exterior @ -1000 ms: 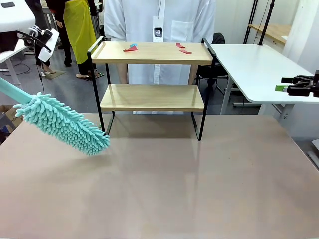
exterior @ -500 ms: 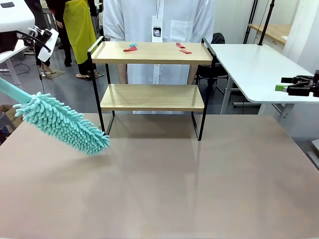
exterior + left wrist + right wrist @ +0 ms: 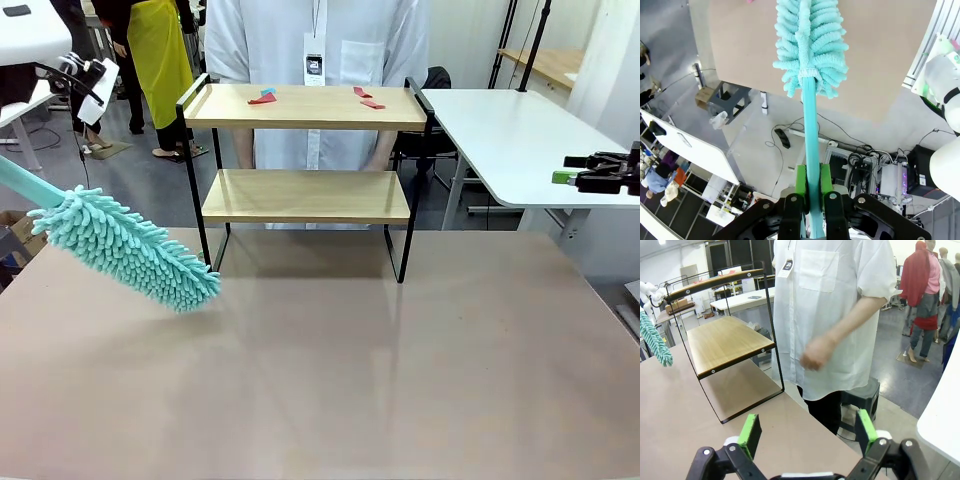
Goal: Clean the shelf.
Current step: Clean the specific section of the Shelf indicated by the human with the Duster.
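The shelf (image 3: 305,195), two light wood boards in a black frame, stands at the table's far middle; it also appears as the shelf (image 3: 722,342) in the right wrist view. Small red and blue scraps (image 3: 262,97) lie on its top board. A teal fluffy duster (image 3: 125,248) hovers over the table left of the shelf's legs. My left gripper (image 3: 811,187) is shut on the duster's teal handle (image 3: 810,130). My right gripper (image 3: 585,172) hangs at the far right, jaws wide open with nothing between them; in its own view the right gripper (image 3: 807,432) faces the person.
A person in a white shirt (image 3: 315,40) stands right behind the shelf, one hand (image 3: 815,352) hanging at the side. A white table (image 3: 510,130) sits at the right rear. The brown tabletop (image 3: 330,370) in front of the shelf lies bare.
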`<state>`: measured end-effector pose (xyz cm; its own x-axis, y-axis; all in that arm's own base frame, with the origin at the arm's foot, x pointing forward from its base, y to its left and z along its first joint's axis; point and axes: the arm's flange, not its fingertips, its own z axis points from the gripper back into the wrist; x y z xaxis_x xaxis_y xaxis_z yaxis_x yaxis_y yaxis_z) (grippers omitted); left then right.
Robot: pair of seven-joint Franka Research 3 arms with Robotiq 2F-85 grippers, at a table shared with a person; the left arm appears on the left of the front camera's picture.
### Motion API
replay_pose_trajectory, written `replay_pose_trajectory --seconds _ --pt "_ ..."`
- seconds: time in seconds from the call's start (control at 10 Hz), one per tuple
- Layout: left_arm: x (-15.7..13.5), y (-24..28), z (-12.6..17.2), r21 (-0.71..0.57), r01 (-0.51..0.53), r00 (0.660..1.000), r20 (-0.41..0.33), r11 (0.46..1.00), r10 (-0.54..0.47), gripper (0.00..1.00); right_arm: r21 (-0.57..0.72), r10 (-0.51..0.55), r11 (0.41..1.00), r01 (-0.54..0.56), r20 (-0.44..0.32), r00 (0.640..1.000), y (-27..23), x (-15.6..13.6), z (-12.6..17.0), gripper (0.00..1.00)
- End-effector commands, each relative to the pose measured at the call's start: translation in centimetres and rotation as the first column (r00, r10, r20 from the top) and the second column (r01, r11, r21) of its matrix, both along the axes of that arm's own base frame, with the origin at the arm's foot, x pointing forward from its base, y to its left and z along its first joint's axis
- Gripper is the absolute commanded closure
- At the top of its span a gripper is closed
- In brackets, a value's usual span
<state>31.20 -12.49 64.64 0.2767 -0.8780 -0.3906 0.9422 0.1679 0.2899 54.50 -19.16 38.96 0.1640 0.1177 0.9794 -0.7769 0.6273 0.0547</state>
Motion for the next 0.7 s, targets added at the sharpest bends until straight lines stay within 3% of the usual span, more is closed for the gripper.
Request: replay_pose_trajectory --seconds 0.0,0.6 --pt "0.05 0.27 0.19 -0.001 -0.006 1.000 0.009 1.000 0.006 0.87 0.000 0.003 1.000 -0.003 0.006 1.000 0.22 0.03 0.30 0.00" --pt "0.05 0.27 0.19 -0.001 -0.006 1.000 0.009 1.000 0.006 0.87 0.000 0.003 1.000 -0.003 0.006 1.000 0.22 0.03 0.30 0.00"
